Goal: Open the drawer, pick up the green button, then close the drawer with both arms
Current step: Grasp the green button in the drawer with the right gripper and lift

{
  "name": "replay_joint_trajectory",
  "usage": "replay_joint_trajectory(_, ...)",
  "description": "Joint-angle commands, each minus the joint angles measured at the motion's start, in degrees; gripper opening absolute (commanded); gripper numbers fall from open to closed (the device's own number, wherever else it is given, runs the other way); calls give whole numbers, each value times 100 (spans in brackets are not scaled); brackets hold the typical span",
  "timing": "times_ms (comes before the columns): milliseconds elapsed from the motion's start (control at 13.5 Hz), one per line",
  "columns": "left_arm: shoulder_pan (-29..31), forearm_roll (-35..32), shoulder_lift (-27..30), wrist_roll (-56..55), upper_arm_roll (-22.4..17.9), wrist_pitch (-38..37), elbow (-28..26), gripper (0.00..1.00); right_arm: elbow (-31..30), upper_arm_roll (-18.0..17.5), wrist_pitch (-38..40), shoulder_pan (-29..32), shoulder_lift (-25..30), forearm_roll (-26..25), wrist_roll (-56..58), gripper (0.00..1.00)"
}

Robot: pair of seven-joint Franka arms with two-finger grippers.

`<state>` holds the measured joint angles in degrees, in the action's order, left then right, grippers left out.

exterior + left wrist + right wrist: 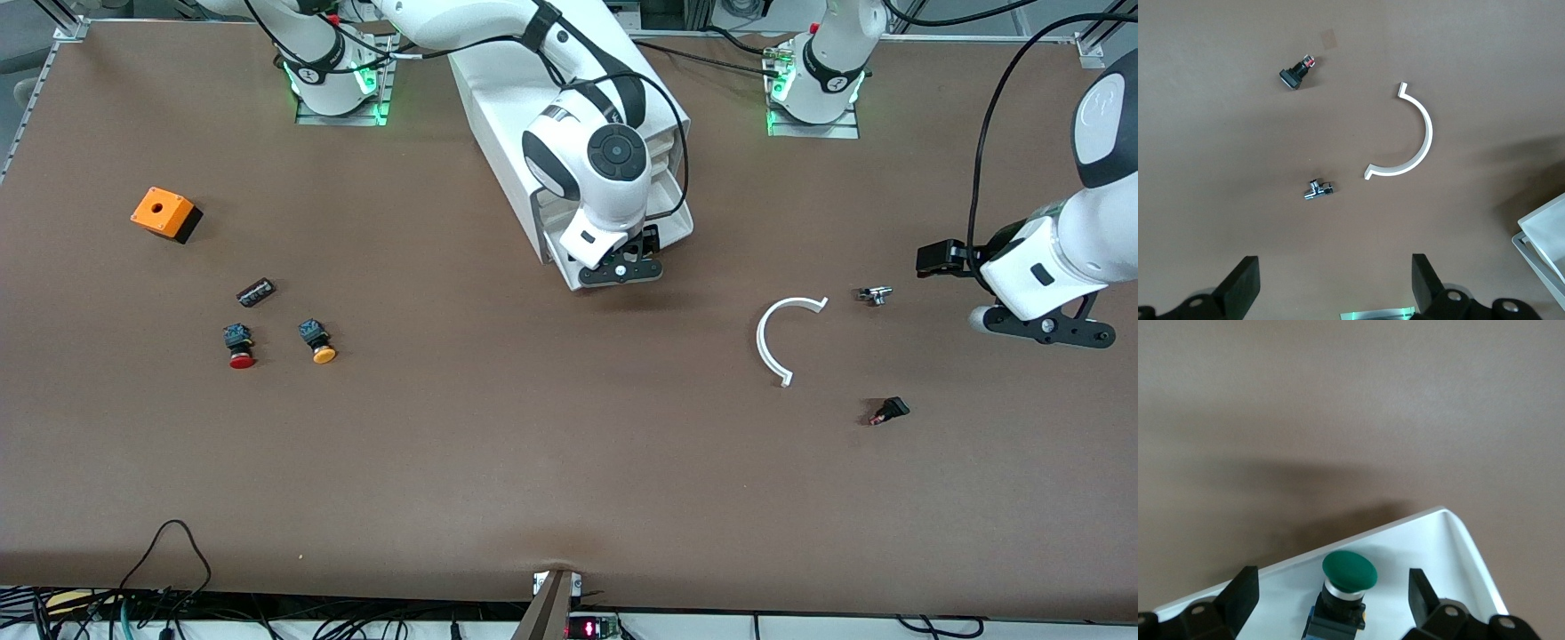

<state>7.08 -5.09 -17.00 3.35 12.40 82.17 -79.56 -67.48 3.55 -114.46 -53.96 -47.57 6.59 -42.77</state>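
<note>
The white cabinet [498,133] stands at the table's middle, near the robots' bases. Its drawer [677,229] is pulled out toward the front camera. My right gripper [622,267] hangs open over the drawer's front end. In the right wrist view the drawer [1451,550] holds the green-capped button [1349,572], which lies between my open fingers [1239,597], untouched. The button is hidden under the arm in the front view. My left gripper [1045,327] is open and empty over the table at the left arm's end; the left wrist view shows its fingers [1241,283] wide apart.
A white curved piece [813,305], a small chrome part [876,295] and a small black switch [889,411] lie near the left gripper. An orange box [164,213], a small black part [256,292], a red-capped button [238,347] and an orange-capped button [316,341] lie toward the right arm's end.
</note>
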Motion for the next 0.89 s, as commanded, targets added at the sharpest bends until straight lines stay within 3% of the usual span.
replay_joint_trajectory(0,-75,-203,3,-377,34,-61,-208,100,-46,50,3,-106,-50,-52,-161,99)
replay_joint_trajectory(148,-75,-168,21,-1516,165,-78,-357,100,-98,50,-6,-159,-94,-70,-109,99)
replay_joint_trajectory(370,-75,-132,3,-1881,281,-61,-621,100,-134,49,-6,-220,-138,-70,-100,92)
replay_joint_trajectory(591,-215,-62,-23,-2845,368,-69,-666,100,-134,58,-6,-220,-130,-70,-39,52)
replay_joint_trajectory(813,-356,-27,-145,-3112,456,-61,-666,100,-125,58,3,-220,-121,-61,5,13)
